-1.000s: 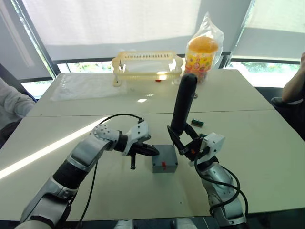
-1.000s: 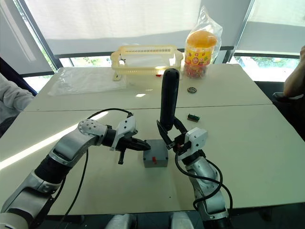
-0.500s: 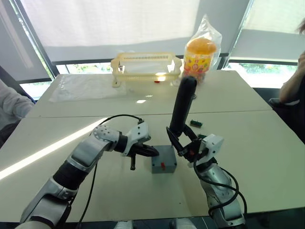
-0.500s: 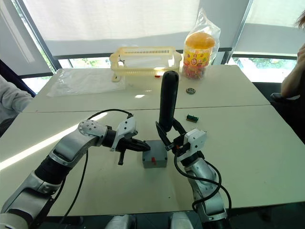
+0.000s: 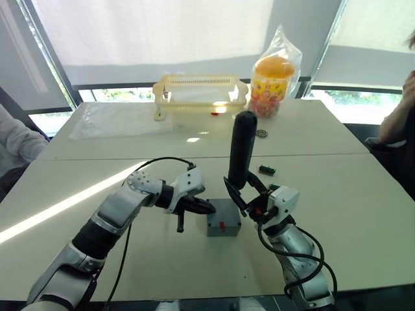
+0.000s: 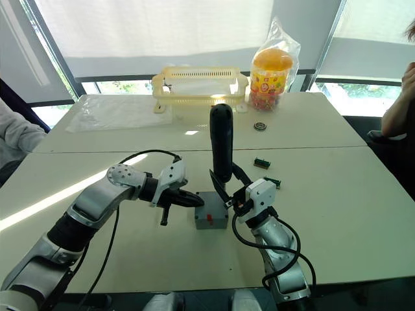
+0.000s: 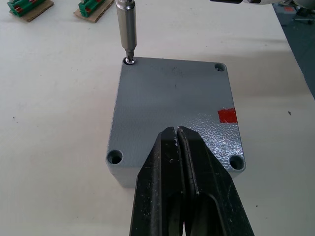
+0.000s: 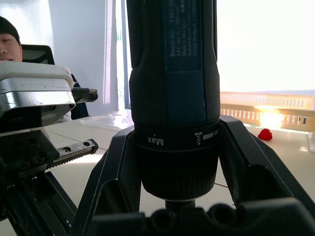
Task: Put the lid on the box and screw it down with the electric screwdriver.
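The blue-grey box, red mark on its front, stands mid-table with the lid lying flat on top of it. My left gripper is shut, and its tips rest on the lid's left half. The black electric screwdriver stands nearly upright over the box's far right corner, with my right gripper shut on its lower body. In the right wrist view the fingers flank the tool's collar. The metal bit sits in one corner hole of the lid.
A yellow basket and a bagged snack jar stand at the table's far side, beside a clear plastic sheet. Green connector blocks lie right of the box. People sit at the right and left edges.
The screwdriver's top has swung left and lower, so the tool stands more upright over the box. My left gripper has stayed on the lid.
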`<state>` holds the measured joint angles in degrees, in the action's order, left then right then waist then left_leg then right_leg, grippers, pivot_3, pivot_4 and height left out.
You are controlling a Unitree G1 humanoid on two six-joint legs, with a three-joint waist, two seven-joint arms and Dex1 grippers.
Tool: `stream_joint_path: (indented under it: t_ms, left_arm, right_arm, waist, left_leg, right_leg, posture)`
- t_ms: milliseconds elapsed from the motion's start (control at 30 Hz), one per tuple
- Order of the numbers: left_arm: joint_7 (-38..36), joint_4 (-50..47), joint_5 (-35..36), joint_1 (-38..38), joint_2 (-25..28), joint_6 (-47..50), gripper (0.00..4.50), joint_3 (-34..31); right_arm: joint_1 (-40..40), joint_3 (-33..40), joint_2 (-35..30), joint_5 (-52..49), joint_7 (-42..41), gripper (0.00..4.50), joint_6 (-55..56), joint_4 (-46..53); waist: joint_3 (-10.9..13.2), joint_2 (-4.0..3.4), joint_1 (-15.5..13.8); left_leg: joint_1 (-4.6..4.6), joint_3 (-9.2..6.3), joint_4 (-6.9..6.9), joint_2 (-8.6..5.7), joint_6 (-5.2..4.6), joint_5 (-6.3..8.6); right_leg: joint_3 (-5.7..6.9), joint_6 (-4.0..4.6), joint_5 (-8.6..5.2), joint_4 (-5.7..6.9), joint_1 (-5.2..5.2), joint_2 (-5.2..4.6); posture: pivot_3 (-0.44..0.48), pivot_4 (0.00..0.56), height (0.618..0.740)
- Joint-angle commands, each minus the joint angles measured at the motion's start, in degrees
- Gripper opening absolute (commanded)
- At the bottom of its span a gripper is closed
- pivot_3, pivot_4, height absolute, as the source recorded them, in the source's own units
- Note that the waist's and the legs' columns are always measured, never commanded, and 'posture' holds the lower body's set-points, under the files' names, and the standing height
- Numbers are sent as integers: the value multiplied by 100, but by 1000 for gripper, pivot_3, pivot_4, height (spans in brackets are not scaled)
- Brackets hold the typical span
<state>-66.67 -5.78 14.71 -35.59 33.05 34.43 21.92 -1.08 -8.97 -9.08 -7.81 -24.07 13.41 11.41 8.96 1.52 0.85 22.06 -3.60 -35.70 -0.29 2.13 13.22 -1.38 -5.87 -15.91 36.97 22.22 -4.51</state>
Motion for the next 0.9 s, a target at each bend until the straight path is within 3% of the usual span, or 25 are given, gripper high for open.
stream_joint_path:
  t_ms: [33,433,533,900]
  left_arm:
    - [-32,-117,-45,39,34,1,0,63]
    - [-30,-84,-200,66,-16,-130,0,239]
    - [-29,-105,-192,83,-15,-117,0,249]
    - [19,-92,-271,121,-85,-152,0,320]
  right_arm:
    - [419,-156,-139,204,-80,1815,-379,-902]
    - [549,-144,-108,69,-90,1815,-561,-900]
    - [588,-148,-113,54,-91,1815,-612,-899]
    - [641,-150,-133,16,-70,1815,-625,-883]
  waist:
    - [-5,2,-1]
    - [-58,20,-11]
    - [-62,10,-6]
    - [-64,6,-8]
  left_leg:
    - [0,0,1,0,0,0]
    - [-13,-1,16,7,0,1]
    - [-75,-3,59,16,1,2]
    - [-68,-36,65,18,4,8]
  right_leg:
    - [0,0,0,0,0,0]
    - [0,3,-3,-20,-14,-2]
    - [5,5,-2,-75,-79,-4]
    - [4,8,-3,-99,-84,-41]
  posture:
    - [0,150,740]
    - [0,150,740]
    - [0,150,740]
    - [0,150,740]
